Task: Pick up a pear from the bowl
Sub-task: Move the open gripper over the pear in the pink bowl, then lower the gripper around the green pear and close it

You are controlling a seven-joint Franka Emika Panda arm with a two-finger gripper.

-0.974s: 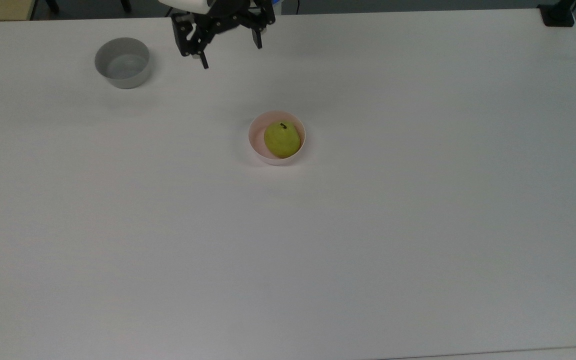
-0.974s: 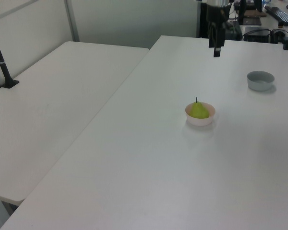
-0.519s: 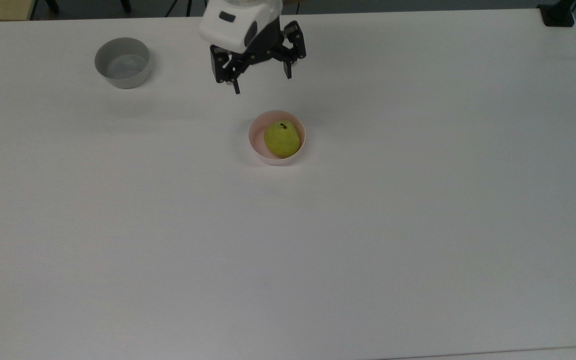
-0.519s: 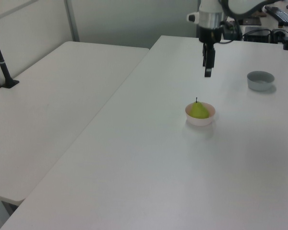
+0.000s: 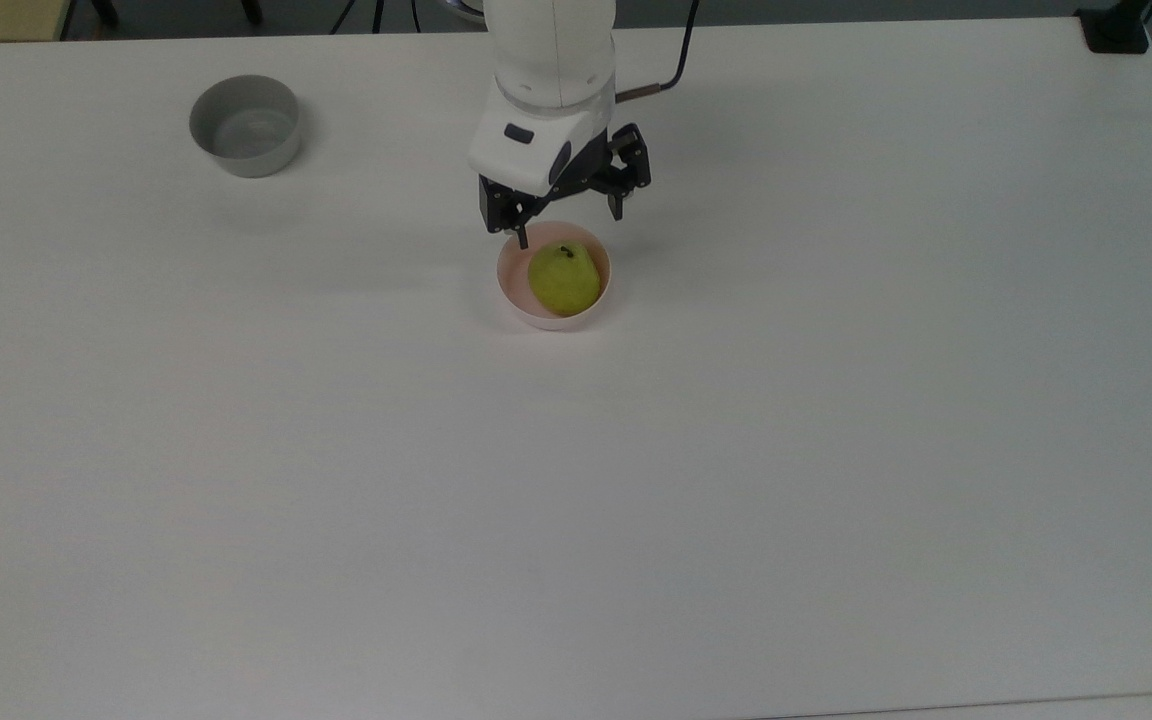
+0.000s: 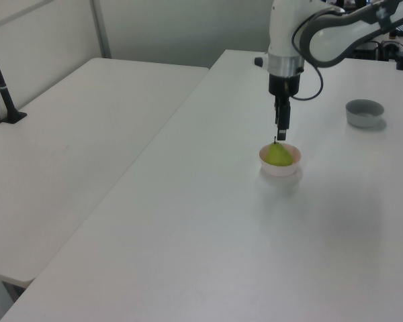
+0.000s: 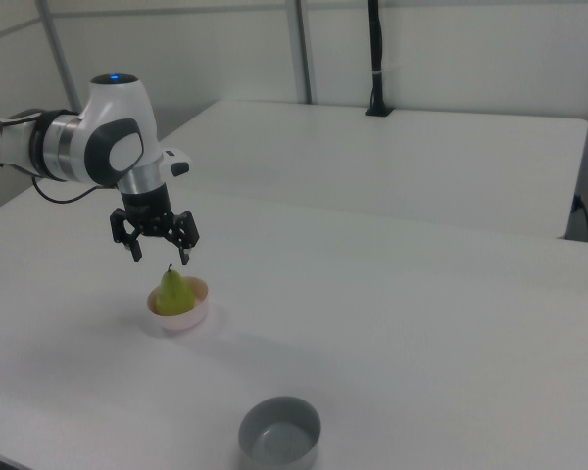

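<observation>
Your pear (image 5: 564, 279) sits upright in the pale pink bowl (image 5: 510, 285) near the middle of the worktop (image 5: 736, 450), stem pointing up. The gripper (image 5: 566, 226) hangs just above it, fingers spread apart and holding nothing; in the right view they straddle the stem from above. The grey bowl (image 5: 245, 125) stands well apart, toward the top view's upper left.

Expect the pear to be light, rigid enough to squeeze, but smooth and rounded, so it could slip out of a shallow pinch. You would do best to close on the wide lower belly, not the narrow neck or the stem. The bowl looks light too and its rim crowds the fruit, so a finger catching it may drag the bowl along.
</observation>
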